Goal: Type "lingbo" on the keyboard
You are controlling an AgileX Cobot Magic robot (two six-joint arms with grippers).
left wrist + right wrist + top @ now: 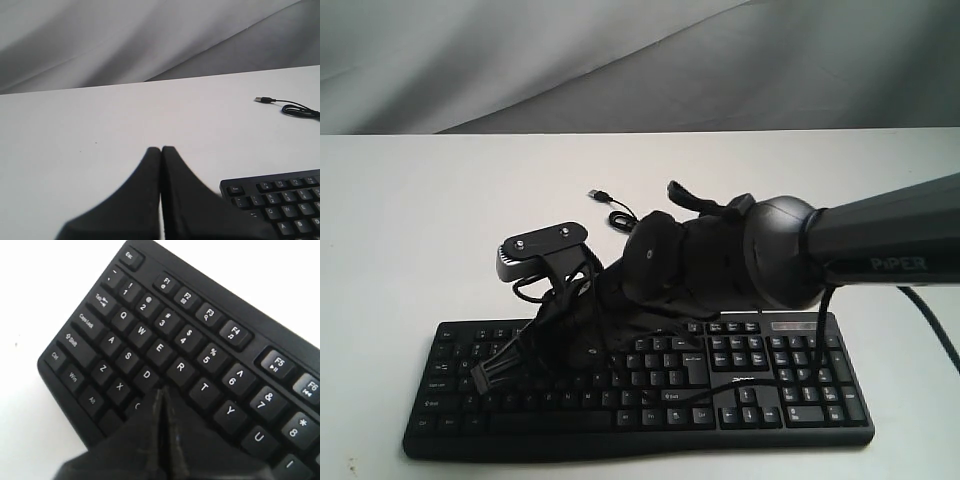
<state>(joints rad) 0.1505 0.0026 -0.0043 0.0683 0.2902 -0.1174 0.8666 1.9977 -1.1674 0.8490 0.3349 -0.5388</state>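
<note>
Exterior view: a wide black plastic keyboard with white key legends (760,385) is being shown lying flat on a white table (410,220). The right gripper (162,392), fingers pressed together, is being held over the keyboard's letter keys, just beside D. The left gripper (161,150), likewise pressed together, is being held off the keyboard's Esc corner, above the table.

A glossy dark-grey tubular arm (890,240), right of frame, bears "PiPER" lettering; black cables (545,310) hang centre-left; the matte-black left claw (161,150) tapers to wedges.
</note>
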